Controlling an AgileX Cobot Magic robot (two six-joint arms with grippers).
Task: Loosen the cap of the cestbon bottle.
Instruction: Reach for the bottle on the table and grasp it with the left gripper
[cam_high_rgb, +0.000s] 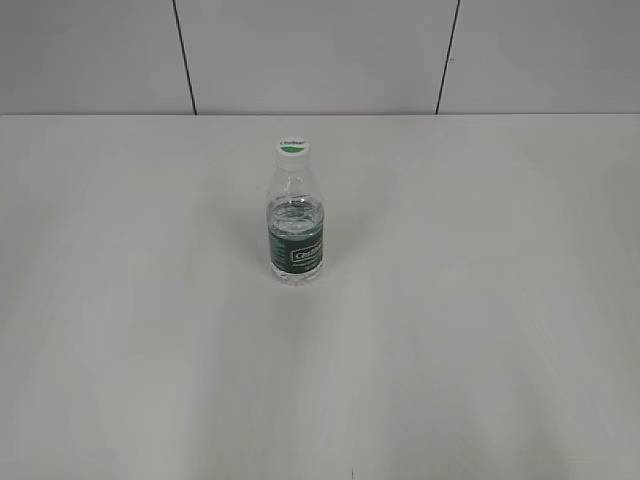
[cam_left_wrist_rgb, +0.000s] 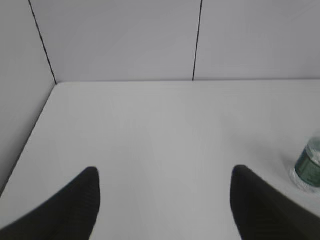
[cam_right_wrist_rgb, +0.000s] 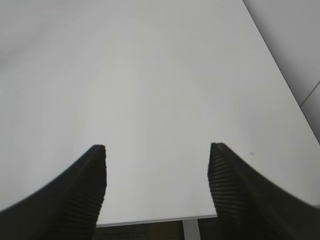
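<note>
The cestbon bottle (cam_high_rgb: 296, 225) stands upright near the middle of the white table (cam_high_rgb: 470, 320), clear with a dark green label. Its white cap (cam_high_rgb: 291, 147) with a green mark sits on top. In the left wrist view only the bottle's lower part (cam_left_wrist_rgb: 308, 167) shows at the right edge; the cap is out of that view. My left gripper (cam_left_wrist_rgb: 165, 172) is open and empty, over bare table to the left of the bottle. My right gripper (cam_right_wrist_rgb: 156, 150) is open and empty above the table's edge; the bottle is out of its view. Neither gripper shows in the exterior view.
A grey panelled wall (cam_high_rgb: 320, 55) with dark seams stands behind the table. The left wrist view shows the table's far left corner (cam_left_wrist_rgb: 56, 84) against the wall. The right wrist view shows a table edge (cam_right_wrist_rgb: 150, 220) with dark floor below.
</note>
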